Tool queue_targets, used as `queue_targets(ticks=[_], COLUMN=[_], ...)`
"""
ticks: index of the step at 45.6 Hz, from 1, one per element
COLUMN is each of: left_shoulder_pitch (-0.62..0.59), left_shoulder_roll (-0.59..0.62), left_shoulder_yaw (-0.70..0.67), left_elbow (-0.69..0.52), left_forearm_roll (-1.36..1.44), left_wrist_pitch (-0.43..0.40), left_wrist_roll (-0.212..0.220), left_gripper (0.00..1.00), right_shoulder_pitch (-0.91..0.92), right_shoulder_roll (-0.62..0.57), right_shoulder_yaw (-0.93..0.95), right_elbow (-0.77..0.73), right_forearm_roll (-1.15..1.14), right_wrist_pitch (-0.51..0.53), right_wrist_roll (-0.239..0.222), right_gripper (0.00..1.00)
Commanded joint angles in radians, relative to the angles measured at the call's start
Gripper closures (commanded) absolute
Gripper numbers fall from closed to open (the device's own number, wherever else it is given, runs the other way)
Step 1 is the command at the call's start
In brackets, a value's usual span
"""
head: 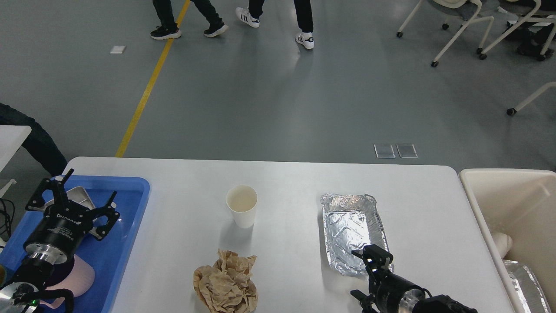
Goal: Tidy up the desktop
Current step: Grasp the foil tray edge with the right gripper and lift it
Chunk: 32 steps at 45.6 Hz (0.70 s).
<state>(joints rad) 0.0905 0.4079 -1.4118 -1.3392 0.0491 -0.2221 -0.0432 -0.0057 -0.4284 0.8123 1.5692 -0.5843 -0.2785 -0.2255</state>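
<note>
The white desktop [295, 178] holds a white paper cup [241, 205], upright and open, a crumpled brown paper wad [226, 284] near the front edge, and an empty foil tray [352, 230] right of centre. My left gripper [78, 198] is open and empty above the blue tray [130, 226] at the left. My right gripper [365, 276] comes in from the bottom edge with its fingers spread; its upper finger overlaps the near end of the foil tray. I cannot tell whether it touches the foil.
The blue tray holds a pink cup [80, 278] and a metal dish [82, 196] partly behind my left gripper. A cream bin [504, 204] stands off the table's right end with foil [523, 282] inside. People walk on the floor beyond.
</note>
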Motion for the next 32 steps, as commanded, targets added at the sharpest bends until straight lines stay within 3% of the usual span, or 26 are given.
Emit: queue_targets(ticks=[1, 12, 22, 32], left_shoulder_pitch=[0.0, 0.0, 0.002, 0.002], left_shoulder_roll=[0.0, 0.005, 0.006, 0.006], left_shoulder_yaw=[0.001, 0.001, -0.001, -0.001], left_elbow=[0.0, 0.0, 0.002, 0.006], left_forearm_roll=[0.0, 0.0, 0.0, 0.0], left_wrist_pitch=[0.001, 0.0, 0.0, -0.002], left_wrist_roll=[0.0, -0.001, -0.001, -0.001], left_gripper=[0.03, 0.03, 0.03, 0.03], right_shoulder_pitch=[0.016, 0.085, 0.104, 0.107], right_shoulder_roll=[0.022, 0.045, 0.057, 0.056], right_shoulder_yaw=[-0.013, -0.104, -0.127, -0.131], right_elbow=[-0.017, -0.052, -0.095, -0.098], right_forearm_roll=[0.0, 0.0, -0.002, -0.002], right_wrist_pitch=[-0.022, -0.065, -0.088, -0.09], right_wrist_roll=[0.0, 0.003, 0.014, 0.014], right_gripper=[0.11, 0.45, 0.84, 0.91])
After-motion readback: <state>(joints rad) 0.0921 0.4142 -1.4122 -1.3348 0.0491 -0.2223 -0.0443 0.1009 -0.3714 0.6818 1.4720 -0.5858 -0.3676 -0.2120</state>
